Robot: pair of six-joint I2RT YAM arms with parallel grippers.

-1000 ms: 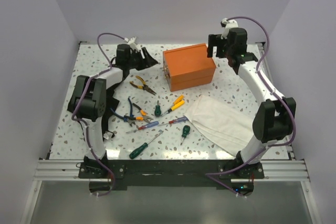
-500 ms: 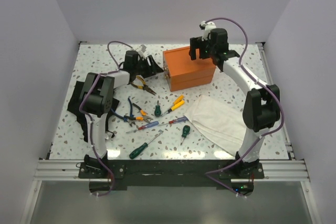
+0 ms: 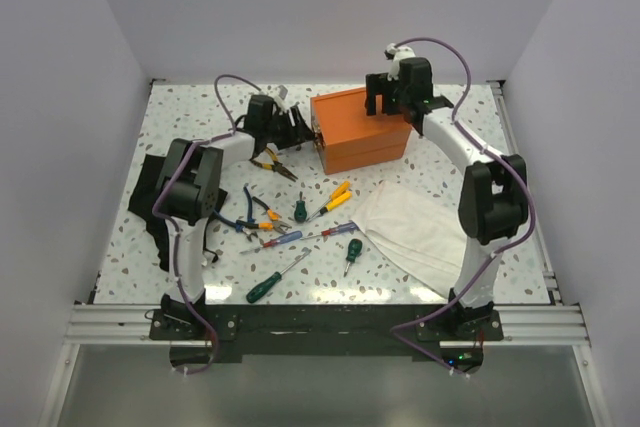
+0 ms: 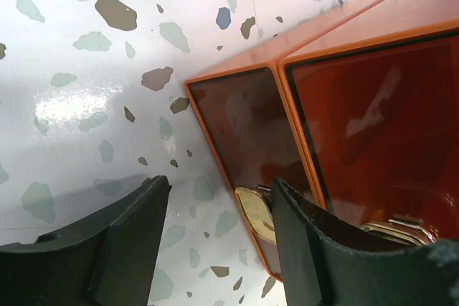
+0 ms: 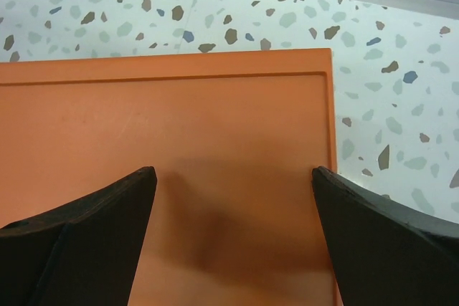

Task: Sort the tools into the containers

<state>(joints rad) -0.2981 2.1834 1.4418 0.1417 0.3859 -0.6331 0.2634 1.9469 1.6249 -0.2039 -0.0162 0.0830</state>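
Note:
The orange box (image 3: 360, 130) stands at the back middle of the table. My left gripper (image 3: 297, 127) is open at the box's left face. In the left wrist view the gripper (image 4: 219, 206) has its jaws on either side of a brass knob (image 4: 254, 213) on a dark drawer front (image 4: 244, 134); the right finger (image 4: 308, 249) is next to the knob. My right gripper (image 3: 390, 97) is open and empty just above the box's top (image 5: 215, 120), near its back edge. Several screwdrivers and pliers lie loose in front, among them orange-handled pliers (image 3: 272, 159) and a yellow screwdriver (image 3: 332, 197).
A white cloth (image 3: 420, 227) lies at the front right. A black fabric piece (image 3: 155, 202) lies at the left under the left arm. Blue-handled pliers (image 3: 255, 209) and green screwdrivers (image 3: 272, 282) lie near the front. White walls close in the table.
My left gripper has moved right, up to the box's left face. My right gripper has moved left from the back right corner to over the box's top.

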